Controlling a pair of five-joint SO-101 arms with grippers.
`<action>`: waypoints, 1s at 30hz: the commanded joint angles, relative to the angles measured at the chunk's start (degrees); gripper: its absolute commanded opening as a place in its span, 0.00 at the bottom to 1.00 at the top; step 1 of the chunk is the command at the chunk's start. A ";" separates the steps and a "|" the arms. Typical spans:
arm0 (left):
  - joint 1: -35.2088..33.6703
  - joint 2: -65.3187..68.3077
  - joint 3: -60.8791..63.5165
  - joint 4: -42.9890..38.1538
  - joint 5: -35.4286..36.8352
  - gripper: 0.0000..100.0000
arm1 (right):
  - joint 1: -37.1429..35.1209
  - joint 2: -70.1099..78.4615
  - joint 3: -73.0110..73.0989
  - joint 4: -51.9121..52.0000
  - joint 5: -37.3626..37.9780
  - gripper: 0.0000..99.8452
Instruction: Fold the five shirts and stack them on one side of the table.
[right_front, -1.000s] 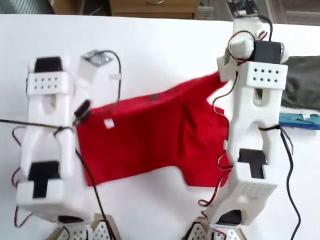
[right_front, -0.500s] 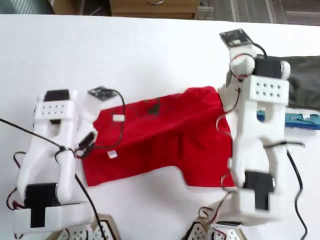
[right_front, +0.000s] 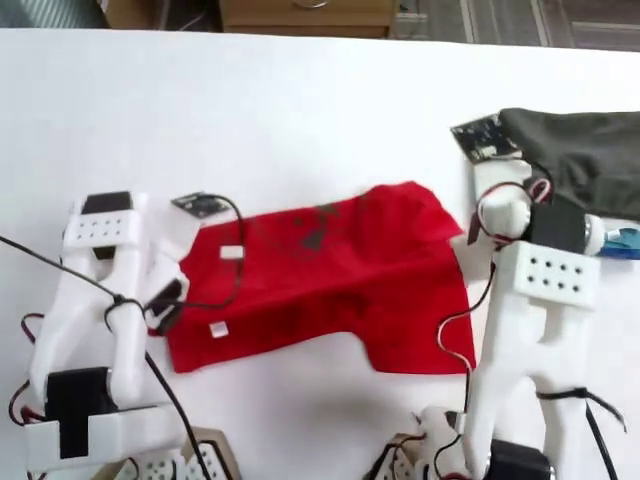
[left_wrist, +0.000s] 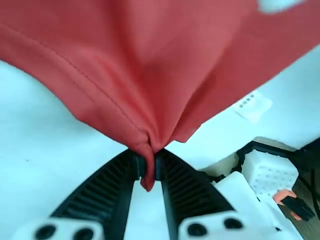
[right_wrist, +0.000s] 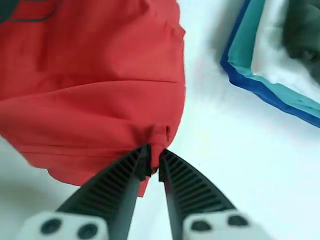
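The left arm (right_front: 100, 290) is folded low over the near side of the bench (right_front: 300, 110), its wrist angled inward. The right arm (right_front: 535, 330) stands taller, its upper link rising from the base and its wrist tipped down and away from the base.

The left jaws are closed to a narrow slit on the red shirt (right_front: 320, 280). In the left wrist view a bunched fold of its edge (left_wrist: 147, 160) is pinched right at the tips, and a short tag of cloth hangs back between the ribbed black pads. The right jaws are likewise nearly shut on the shirt's opposite edge. The right wrist view shows a small gather of red cloth (right_wrist: 155, 145) gripped at the tips.

The shirt stretches between the two pairs of jaws and lies across the middle of the bench. It fans out wide beyond each grip, with creases running out from the pinched points. A stitched hem runs along the edge just ahead of the left jaws. A dark print marks the cloth on its far side, and a sleeve juts toward the arm bases close to the right arm.

Off to the outer side of the right jaws, apart from the red cloth, lies a stack (right_wrist: 280, 65) of folded shirts in blue, teal and white layers, with a dark green shirt (right_front: 580, 160) on top.
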 joint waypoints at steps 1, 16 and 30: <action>-0.35 -2.11 -0.22 2.64 -2.11 0.03 | 2.24 -2.24 0.00 -0.40 1.32 0.02; -0.35 -1.76 12.62 -8.88 -2.64 0.03 | 6.81 -2.77 19.52 -7.60 7.47 0.02; -0.35 -1.93 16.66 -14.07 -2.64 0.03 | 6.46 -2.77 25.23 -10.51 7.47 0.02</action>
